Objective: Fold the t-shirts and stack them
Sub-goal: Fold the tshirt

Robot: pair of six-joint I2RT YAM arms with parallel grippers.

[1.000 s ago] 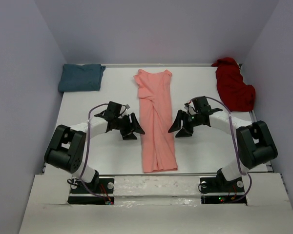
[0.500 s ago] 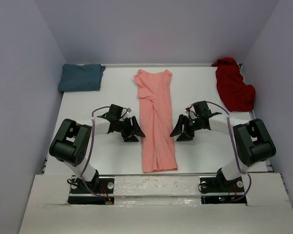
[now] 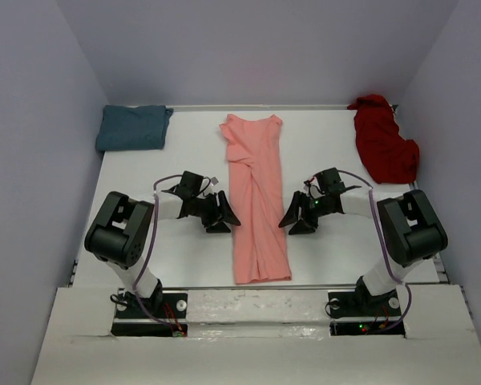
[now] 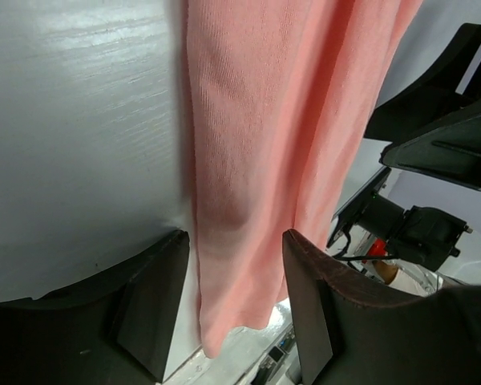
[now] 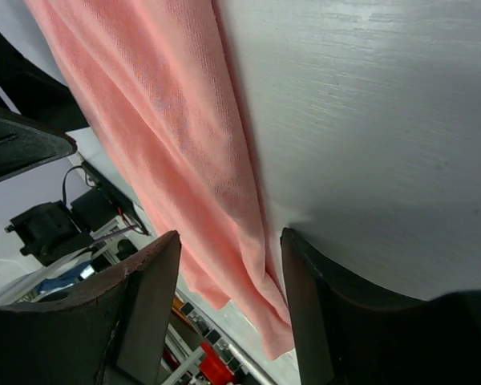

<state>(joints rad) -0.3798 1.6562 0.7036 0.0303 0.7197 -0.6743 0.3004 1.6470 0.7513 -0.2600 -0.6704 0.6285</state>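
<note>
Shirts, three: pink shirt (image 3: 256, 200), teal shirt (image 3: 132, 127), red shirt (image 3: 383, 144).

On my overhead feed I see a white table (image 3: 184, 269) boxed in by pale lavender walls: a back wall (image 3: 256, 48), a left wall (image 3: 32, 144) and a right wall (image 3: 465, 120). A white ledge (image 3: 256, 353) runs across the near edge, with a glossier white strip (image 3: 256, 301) just behind it. Through both wrist cameras the tabletop shows a fine streaked grain and soft glare.
</note>
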